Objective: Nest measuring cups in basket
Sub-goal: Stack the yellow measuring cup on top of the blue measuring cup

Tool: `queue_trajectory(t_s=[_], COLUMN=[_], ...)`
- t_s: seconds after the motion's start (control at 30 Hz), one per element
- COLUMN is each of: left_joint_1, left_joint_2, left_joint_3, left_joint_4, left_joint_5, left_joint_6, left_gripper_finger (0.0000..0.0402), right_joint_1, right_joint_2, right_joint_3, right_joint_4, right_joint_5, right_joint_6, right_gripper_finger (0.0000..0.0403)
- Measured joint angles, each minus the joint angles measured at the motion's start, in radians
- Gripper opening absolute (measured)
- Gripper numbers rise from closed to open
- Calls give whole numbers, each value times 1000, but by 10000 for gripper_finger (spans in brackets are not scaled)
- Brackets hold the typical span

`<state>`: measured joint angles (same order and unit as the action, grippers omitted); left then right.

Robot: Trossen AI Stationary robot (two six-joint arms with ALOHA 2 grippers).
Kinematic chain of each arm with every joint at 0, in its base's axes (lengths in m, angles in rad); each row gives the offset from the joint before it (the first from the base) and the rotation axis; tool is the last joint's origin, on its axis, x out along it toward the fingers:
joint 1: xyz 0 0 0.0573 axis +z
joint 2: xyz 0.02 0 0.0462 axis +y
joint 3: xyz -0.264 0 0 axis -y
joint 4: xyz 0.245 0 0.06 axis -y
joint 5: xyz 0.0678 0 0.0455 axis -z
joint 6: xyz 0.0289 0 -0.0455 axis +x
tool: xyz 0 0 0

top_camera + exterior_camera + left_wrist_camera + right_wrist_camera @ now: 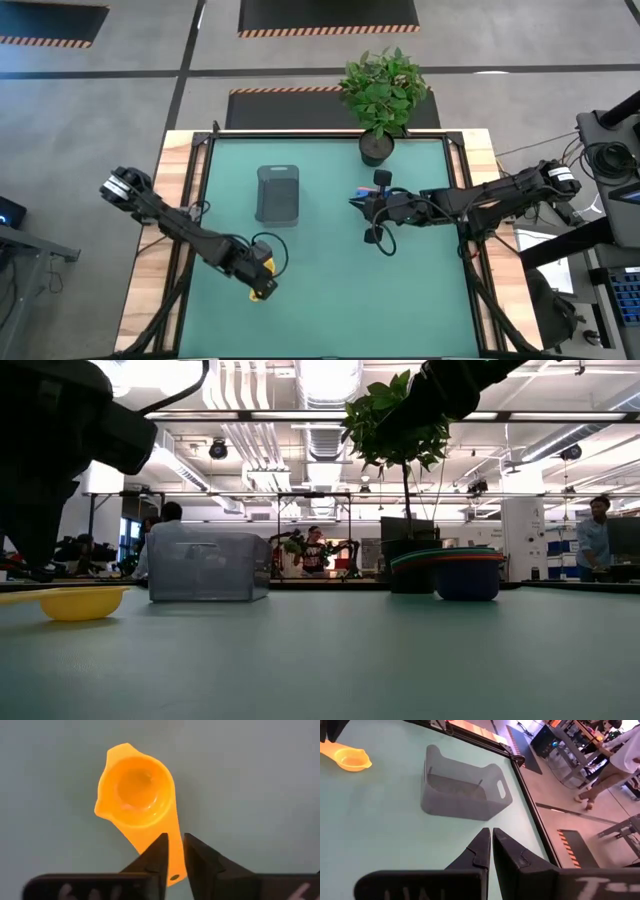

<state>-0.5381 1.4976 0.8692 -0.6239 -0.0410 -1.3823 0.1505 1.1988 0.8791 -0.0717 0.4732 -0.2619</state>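
A yellow measuring cup lies near the table's near-left part, with my left gripper open a little above its handle. The dark grey basket stands open side up at mid-table and looks empty in the right wrist view. A nested stack of cups, with green, red and blue showing, sits on the table right of the basket. My right gripper hovers by that stack, shut and holding nothing. My left gripper hovers over the yellow cup's flat handle, near the handle's free end. The fingers come from above. The bowl stays upright on the table.
A black pot with a leafy plant stands at the table's far edge, close behind the cup stack. Black rails frame the green mat. There is free mat between basket and yellow cup. People stand in the room beyond the table.
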Motion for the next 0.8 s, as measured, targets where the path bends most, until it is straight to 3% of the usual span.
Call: queue_trajectory(t_s=[0.4, 0.8], left_joint_1=[-6, -6], left_joint_2=[19, 25], left_joint_3=[-6, -7], left_joint_4=[-8, 3], left_joint_5=[0, -111], left_joint_6=[-11, 55], left_gripper_finger=[161, 168], right_joint_1=[0, 0], right_joint_2=[0, 0], right_joint_3=[0, 0], right_joint_4=[-1, -1], right_joint_5=[0, 0], right_joint_6=[0, 0], right_gripper_finger=[9, 9])
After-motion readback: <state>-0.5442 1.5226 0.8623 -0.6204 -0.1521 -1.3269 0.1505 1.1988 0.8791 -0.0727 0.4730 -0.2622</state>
